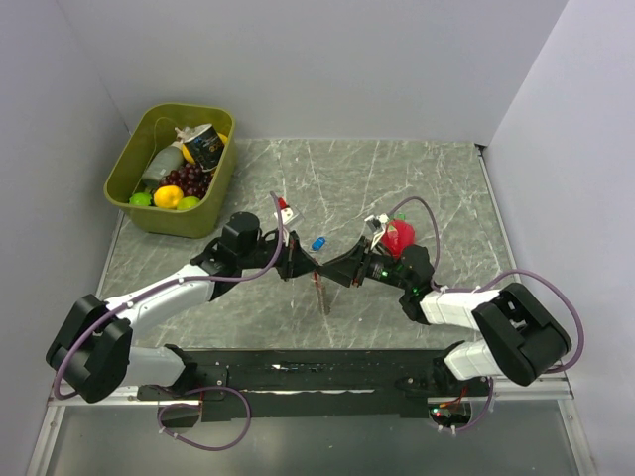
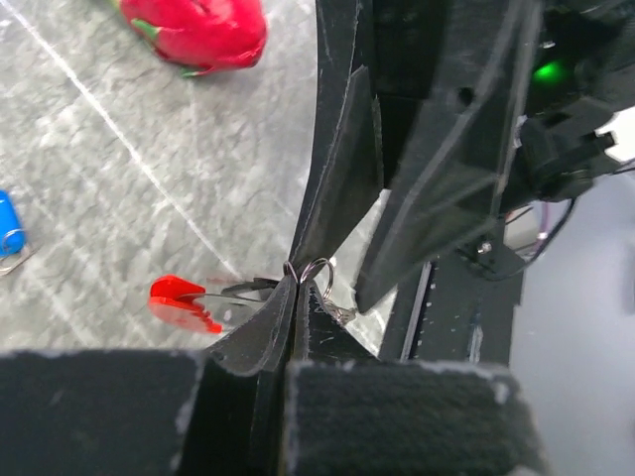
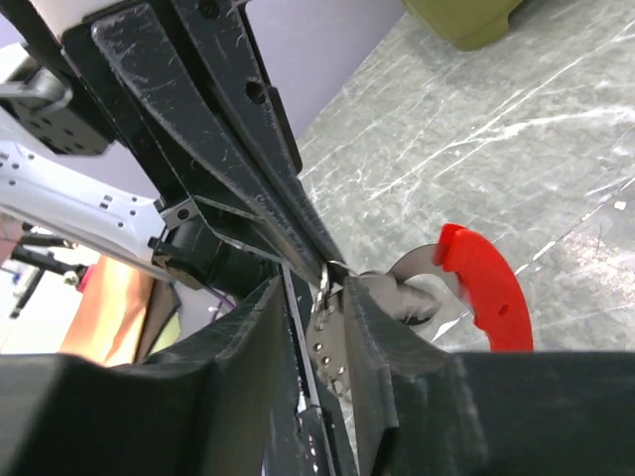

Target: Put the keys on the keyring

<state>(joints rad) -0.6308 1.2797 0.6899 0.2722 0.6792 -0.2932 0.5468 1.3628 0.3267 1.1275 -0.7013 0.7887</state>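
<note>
- While the two pairs of jaws are meeting tip to tip above the counter (image 1: 437, 178), the keyring (image 3: 486, 288) is hanging between and just below them. Its red carabiner clip is dangling free off to one side.
- The left jaws are pressing fully together, pinching a small split ring (image 2: 316, 270) from the keyring's silvery bunch right at their tips.
- The right jaws are standing only narrowly apart, gripping nothing, with a silvery strip with holes (image 3: 322, 347) from the same bunch hanging loose by them. Whether that strip is a key or a link, I cannot tell.
- The blue-headed key (image 1: 318, 242) is lying flat on the counter just beyond the meeting tips. It is touching neither pair of jaws and has a thin metal ring through its end.
- Progress is looking early. The keyring is lifted and held by the left jaws only, which is setting up the split ring for loading, but the ring is not showing any opened gap.
- What is remaining, by my reading, is nearly everything that counts. One pair of jaws is going to have to fetch the blue-headed key and work its hole onto the ring. No other loose keys are showing.
- A red toy fruit (image 1: 399, 238) is sitting just behind the right jaws, and an olive bin (image 1: 189, 220) of toy food is standing well beyond the left jaws. Neither is playing any part.
</note>
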